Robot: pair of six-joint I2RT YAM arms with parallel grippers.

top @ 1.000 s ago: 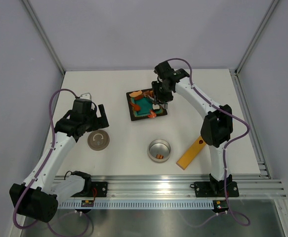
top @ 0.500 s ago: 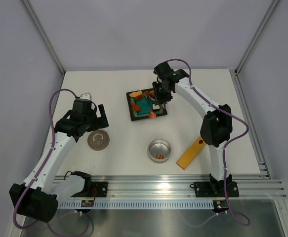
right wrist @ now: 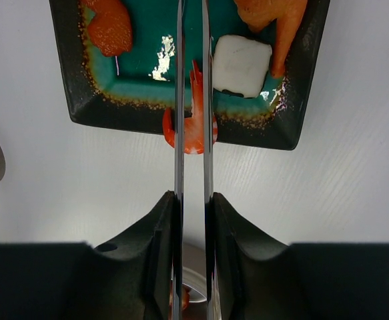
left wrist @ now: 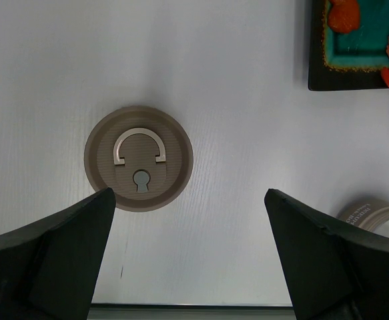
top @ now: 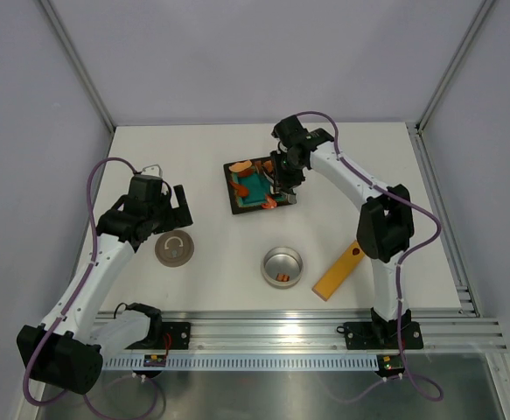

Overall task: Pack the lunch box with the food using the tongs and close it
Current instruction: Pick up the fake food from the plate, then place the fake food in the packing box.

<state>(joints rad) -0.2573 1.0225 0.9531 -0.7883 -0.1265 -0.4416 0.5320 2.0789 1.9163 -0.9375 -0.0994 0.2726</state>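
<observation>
The left end effector point(left wrist: 189, 195) hangs wide apart over the lid point(top: 174, 249), which lies off the tin point(top: 266, 262) near the front edge, with some pieces point(top: 281, 279) inside. The right end effector point(right wrist: 193, 217) holds the tongs point(right wrist: 179, 80) over a shrimp point(right wrist: 193, 130) at the plate point(right wrist: 67, 100) rim. The white cube point(right wrist: 242, 65) and more await packing, then closing.

White desk point(top: 193, 149) under even light, pale lilac walls point(top: 263, 52) on three sides, metal corner posts point(top: 78, 66), ribbed rail point(top: 272, 332) along near edge
</observation>
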